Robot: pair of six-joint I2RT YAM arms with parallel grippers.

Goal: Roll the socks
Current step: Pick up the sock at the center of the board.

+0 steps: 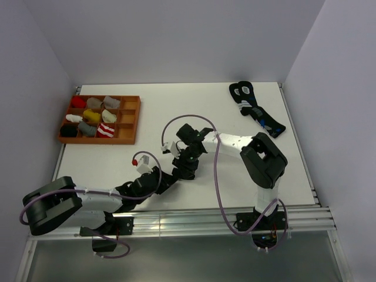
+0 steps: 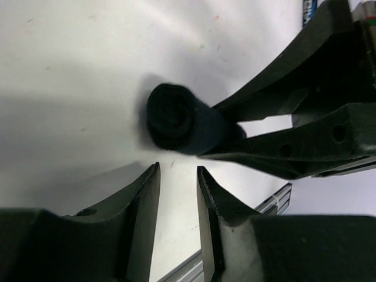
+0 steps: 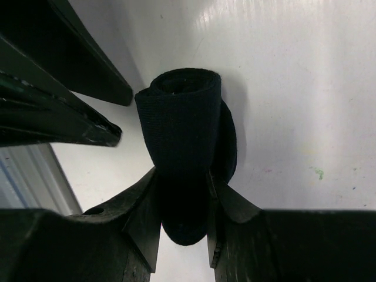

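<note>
Black sock (image 3: 183, 129) between right jaws

Top view: diffuse overhead light, even across the frame. The white table (image 1: 176, 106) is bright, shadows on it are soft and faint, and focus is sharp.

Left wrist view: a glare wash sits at upper centre and a broad grey shadow band crosses left of middle. The left gripper (image 2: 178, 170) at the bottom edge is near-black and soft-focused.

Right wrist view: a bright streak at upper right. The weave of the black sock (image 3: 182, 117) is legible at centre, but its lower part is lost in the dark. The right gripper (image 3: 182, 176) is underexposed and blurred.
</note>
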